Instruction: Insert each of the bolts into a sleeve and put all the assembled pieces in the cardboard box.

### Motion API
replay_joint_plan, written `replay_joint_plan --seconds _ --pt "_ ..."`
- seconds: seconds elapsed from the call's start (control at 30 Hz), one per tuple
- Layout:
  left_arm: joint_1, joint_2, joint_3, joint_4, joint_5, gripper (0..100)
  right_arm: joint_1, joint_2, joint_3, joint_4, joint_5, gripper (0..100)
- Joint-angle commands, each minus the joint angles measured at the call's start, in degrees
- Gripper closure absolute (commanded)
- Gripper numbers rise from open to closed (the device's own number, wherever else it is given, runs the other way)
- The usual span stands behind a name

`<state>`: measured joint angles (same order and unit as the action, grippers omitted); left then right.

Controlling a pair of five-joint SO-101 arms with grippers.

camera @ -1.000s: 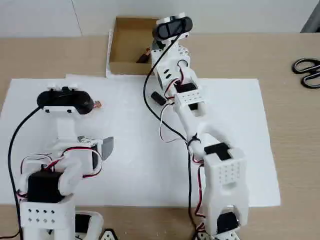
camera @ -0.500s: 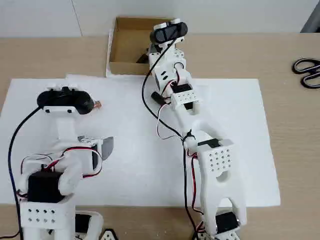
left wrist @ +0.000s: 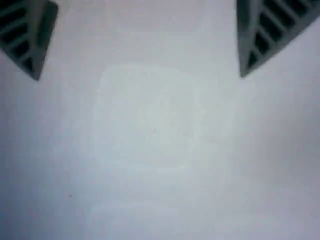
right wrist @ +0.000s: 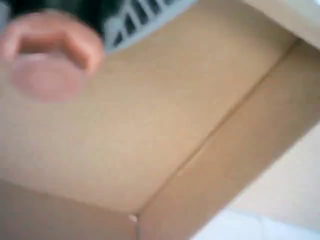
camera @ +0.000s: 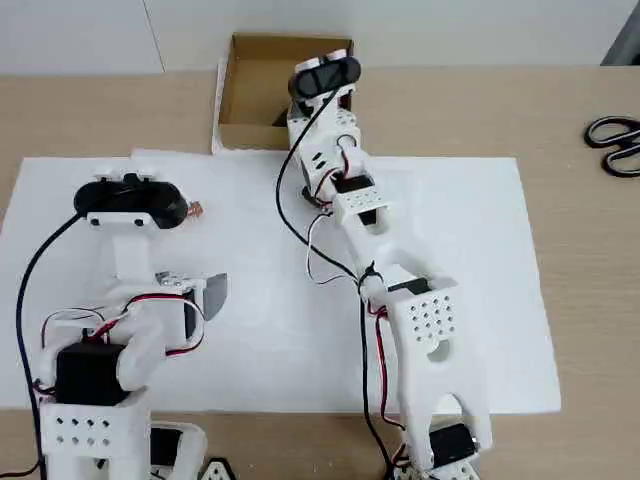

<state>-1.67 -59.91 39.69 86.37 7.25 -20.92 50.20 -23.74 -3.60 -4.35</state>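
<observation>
The right gripper (right wrist: 67, 30) is pinched on an orange bolt in a black sleeve (right wrist: 47, 57), which sits against its ribbed grey finger (right wrist: 142, 15). The other finger is only a dark blur behind the piece. The piece hangs over the floor of the cardboard box (right wrist: 150, 130), near one inner corner. From above, the right arm (camera: 345, 190) stretches across to the box, and its wrist camera (camera: 322, 75) covers the gripper and part of the box's right side. The left gripper (left wrist: 139, 70) is spread wide with nothing between its fingertips (left wrist: 35, 60), poised over the white paper (left wrist: 150, 160). In the high view a small brownish item (camera: 195, 209) lies on the paper just beside the left arm (camera: 120, 290), too small to identify. Scissors (camera: 612, 140) are cut off at the edge of the table (camera: 560, 100).
</observation>
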Motion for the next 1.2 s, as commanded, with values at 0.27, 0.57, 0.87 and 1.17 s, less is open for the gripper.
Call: replay_joint_plan --seconds 0.27,0.57,0.87,1.17 --pt "-0.26 -0.70 -0.31 0.00 -0.44 76 -1.27 -1.89 -4.04 -1.27 0.62 73.8" --pt "-0.26 -0.70 -0.31 0.09 -0.44 76 -0.22 -11.82 -4.04 7.08 0.44 73.8" --pt "-0.26 -0.70 -0.57 0.18 -0.44 76 -0.04 -27.03 -3.96 30.64 0.35 73.8" --pt "-0.26 -0.70 -0.66 0.18 -0.44 76 -0.04 -39.25 -3.96 56.40 0.35 73.8"
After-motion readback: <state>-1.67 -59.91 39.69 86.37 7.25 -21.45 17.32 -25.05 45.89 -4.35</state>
